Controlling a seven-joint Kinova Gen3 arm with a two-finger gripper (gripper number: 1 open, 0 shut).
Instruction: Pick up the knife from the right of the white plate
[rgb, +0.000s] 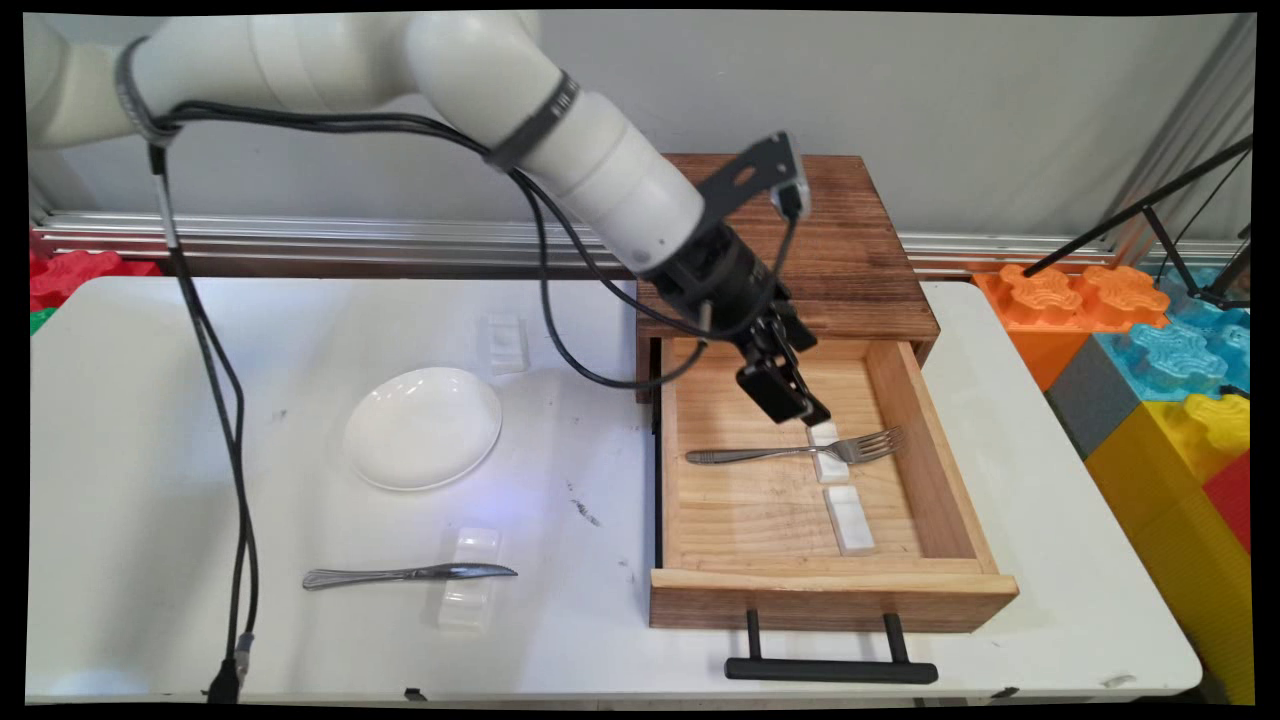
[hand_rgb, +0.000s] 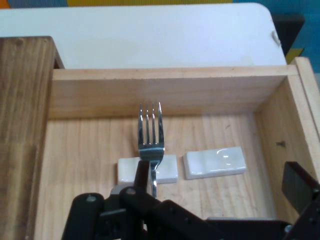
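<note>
Fork (rgb: 800, 451) across a white rest (rgb: 829, 464) in the drawer (rgb: 938, 470), gripper (rgb: 812, 412) just above, jaws wide; could roll off if nudged.

We find no lettering, label, brand mark, number or sign that can be read in either view. The white arm links in the upper left of the main view show no readable lettering here.
</note>
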